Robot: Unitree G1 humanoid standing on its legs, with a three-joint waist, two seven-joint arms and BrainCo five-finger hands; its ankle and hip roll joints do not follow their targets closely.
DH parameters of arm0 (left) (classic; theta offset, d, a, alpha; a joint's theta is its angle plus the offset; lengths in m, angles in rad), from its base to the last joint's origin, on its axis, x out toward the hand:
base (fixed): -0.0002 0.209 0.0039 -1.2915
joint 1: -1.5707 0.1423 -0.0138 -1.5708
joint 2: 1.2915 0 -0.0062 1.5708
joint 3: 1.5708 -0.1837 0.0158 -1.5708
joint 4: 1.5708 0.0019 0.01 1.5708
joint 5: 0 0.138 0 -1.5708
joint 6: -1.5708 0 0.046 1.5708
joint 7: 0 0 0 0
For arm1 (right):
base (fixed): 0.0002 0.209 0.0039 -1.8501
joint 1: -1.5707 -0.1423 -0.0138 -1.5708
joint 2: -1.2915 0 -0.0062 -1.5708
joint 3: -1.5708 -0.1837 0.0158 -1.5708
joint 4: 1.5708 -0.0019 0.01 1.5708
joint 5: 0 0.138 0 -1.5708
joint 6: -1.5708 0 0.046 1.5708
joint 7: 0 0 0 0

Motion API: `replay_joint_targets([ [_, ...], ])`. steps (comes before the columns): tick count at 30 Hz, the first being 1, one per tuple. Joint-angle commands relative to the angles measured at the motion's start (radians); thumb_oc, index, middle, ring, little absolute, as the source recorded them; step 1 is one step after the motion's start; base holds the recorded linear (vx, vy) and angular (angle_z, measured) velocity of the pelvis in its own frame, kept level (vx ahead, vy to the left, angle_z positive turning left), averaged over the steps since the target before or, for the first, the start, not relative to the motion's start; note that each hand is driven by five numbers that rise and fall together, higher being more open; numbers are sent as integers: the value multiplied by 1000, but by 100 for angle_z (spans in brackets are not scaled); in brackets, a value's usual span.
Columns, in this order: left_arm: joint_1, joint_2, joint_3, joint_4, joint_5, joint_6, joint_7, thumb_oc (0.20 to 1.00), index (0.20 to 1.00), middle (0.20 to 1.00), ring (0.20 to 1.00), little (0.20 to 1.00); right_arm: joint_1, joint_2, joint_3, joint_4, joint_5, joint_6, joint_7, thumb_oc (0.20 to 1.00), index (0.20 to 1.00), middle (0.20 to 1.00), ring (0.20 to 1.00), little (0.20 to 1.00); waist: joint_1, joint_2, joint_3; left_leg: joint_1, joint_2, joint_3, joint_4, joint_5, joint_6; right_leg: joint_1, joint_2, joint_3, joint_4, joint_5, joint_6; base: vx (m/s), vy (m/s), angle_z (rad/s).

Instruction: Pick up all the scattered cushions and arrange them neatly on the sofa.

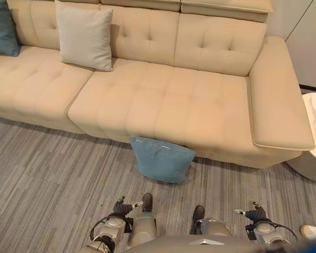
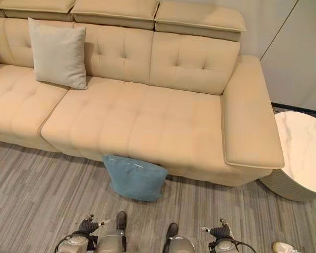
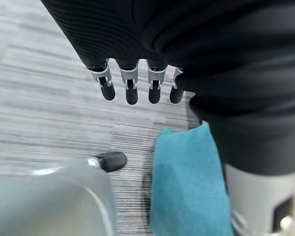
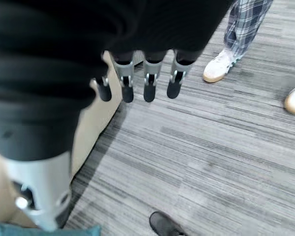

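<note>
Sofa [image 1: 163, 100], three cushions [image 1: 161, 159]

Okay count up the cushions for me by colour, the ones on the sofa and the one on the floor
Blue cushions: 2, one on the sofa's far left, one on the floor against the sofa front
Light grey cushions: 1, leaning on the sofa back
Total: 3 cushions
</note>
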Motion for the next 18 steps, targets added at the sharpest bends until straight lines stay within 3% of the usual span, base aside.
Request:
replay_joint_targets([
  [1, 0, 35, 4, -7, 79, -11, -19, 1000, 1000, 1000, 1000, 1000, -37, 15, -4, -13, -6, -6, 17, 1000, 1000, 1000, 1000, 1000, 11, -42, -4, 44, -71, -3, -5, -9, 7, 92, -9, 116, -114, 83, 72, 342, 404, -25],
  [4, 3, 44, 2, -3, 101, -8, -22, 1000, 1000, 1000, 1000, 1000, -37, 21, -4, -16, -9, -3, 24, 1000, 1000, 1000, 1000, 1000, 15, -47, -20, 70, -93, 21, -6, -37, 31, 87, -35, 145, -97, 100, 93, 144, 285, -29],
  [6, 2, 59, 9, -6, 106, -11, -17, 1000, 1000, 1000, 1000, 1000, -50, 25, 5, -29, -20, 3, 27, 1000, 1000, 1000, 1000, 1000, 23, -40, -3, 78, -111, 51, -3, -58, 57, 25, -71, 153, -7, 131, 113, -32, 299, -39],
  [8, -1, 64, 14, -8, 104, -12, -16, 1000, 1000, 1000, 1000, 1000, -58, 26, 9, -29, -23, 4, 26, 1000, 1000, 1000, 1000, 1000, 32, -38, 4, 77, -113, 68, 1, -63, 65, -8, -90, 139, 33, 147, 119, -50, 214, -86],
  [9, 0, 72, 24, -5, 102, -16, -14, 1000, 1000, 1000, 1000, 1000, -65, 30, 15, -35, -28, 0, 24, 1000, 1000, 1000, 1000, 1000, 47, -30, 14, 88, -112, 89, 0, -69, 72, -31, -117, 71, 82, 152, 115, 5, 183, -96],
  [11, 11, 76, 24, -1, 110, -15, -15, 1000, 1000, 1000, 1000, 1000, -64, 29, 24, -37, -32, -5, 28, 1000, 1000, 1000, 1000, 1000, 41, -30, 16, 107, -122, 93, -5, -64, 77, -37, -74, 72, 98, 126, 99, 63, 166, -55],
  [13, 19, 79, 26, 8, 118, -12, -18, 1000, 1000, 1000, 1000, 1000, -64, 22, 36, -38, -29, -9, 26, 1000, 1000, 1000, 1000, 1000, 37, -39, 10, 119, -142, 93, -20, -61, 83, -48, 18, 83, 70, 88, 77, 86, 86, -23],
  [15, 18, 78, 26, 20, 129, -12, -19, 1000, 1000, 1000, 1000, 1000, -66, 17, 41, -43, -34, -13, 21, 1000, 1000, 1000, 1000, 1000, 36, -48, 6, 129, -154, 95, -32, -64, 78, -31, 57, 53, 3, 76, 60, 103, -13, -5],
  [18, 4, 65, 10, 3, 141, -15, -21, 1000, 1000, 1000, 1000, 1000, -47, -3, 23, -54, -12, -22, 12, 1000, 1000, 1000, 1000, 1000, 14, -57, 6, 99, -166, 84, 38, -94, 57, 7, 82, 99, -84, 98, 48, 115, -117, 38],
])
